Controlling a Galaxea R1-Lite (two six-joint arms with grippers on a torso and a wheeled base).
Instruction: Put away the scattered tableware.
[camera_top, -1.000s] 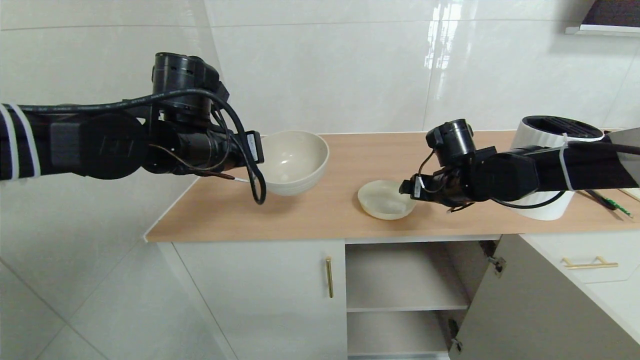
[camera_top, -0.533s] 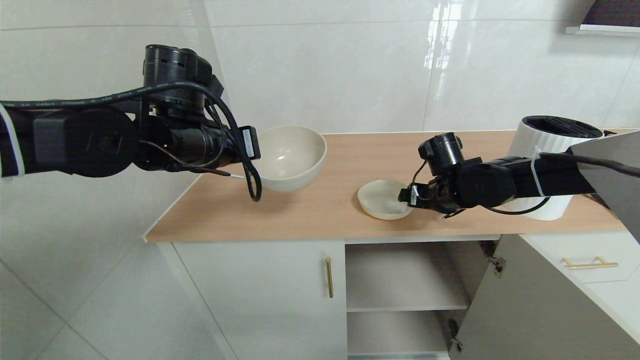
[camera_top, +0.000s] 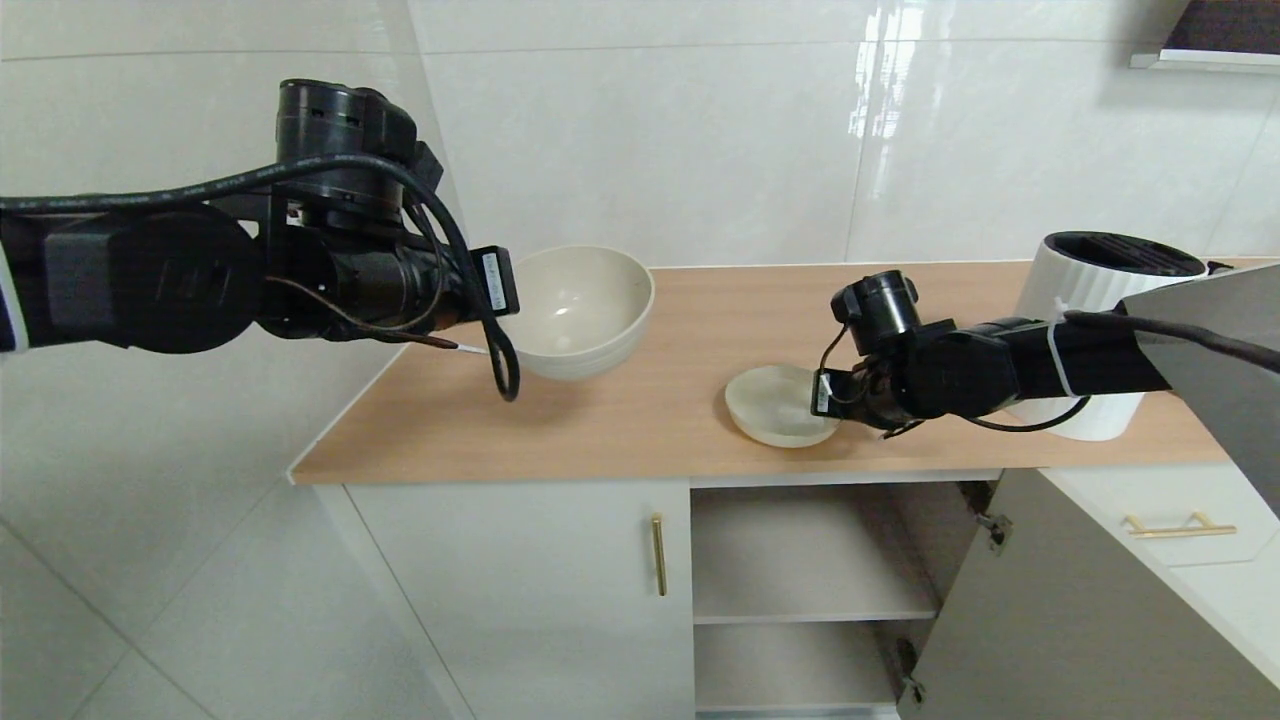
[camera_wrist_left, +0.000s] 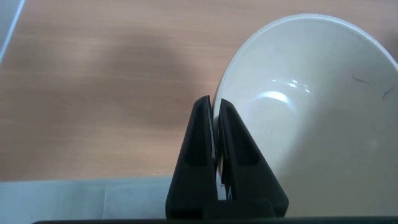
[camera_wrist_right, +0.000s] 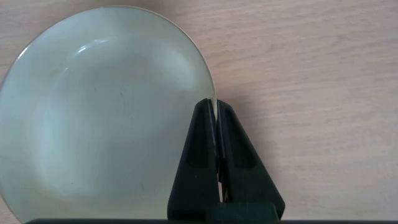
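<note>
A large cream bowl (camera_top: 580, 310) hangs tilted above the left part of the wooden countertop (camera_top: 650, 420); my left gripper (camera_top: 500, 300) is shut on its rim. In the left wrist view the black fingers (camera_wrist_left: 202, 143) pinch the bowl (camera_wrist_left: 311, 112) at its rim. A small pale dish (camera_top: 775, 402) is near the counter's front edge, tilted, with my right gripper (camera_top: 825, 392) shut on its right rim. In the right wrist view the fingers (camera_wrist_right: 200, 149) clamp the edge of the dish (camera_wrist_right: 106, 106).
A white cylindrical container (camera_top: 1100, 330) with a black top stands at the counter's right. Below, the cabinet door (camera_top: 1060, 610) is swung open, baring two shelves (camera_top: 800, 590). The left cabinet door (camera_top: 530, 590) is closed. A tiled wall runs behind the counter.
The left gripper has risen slightly and drawn left with the bowl. The right gripper has closed on the dish's rim and tipped it up, shifting it a little right.
</note>
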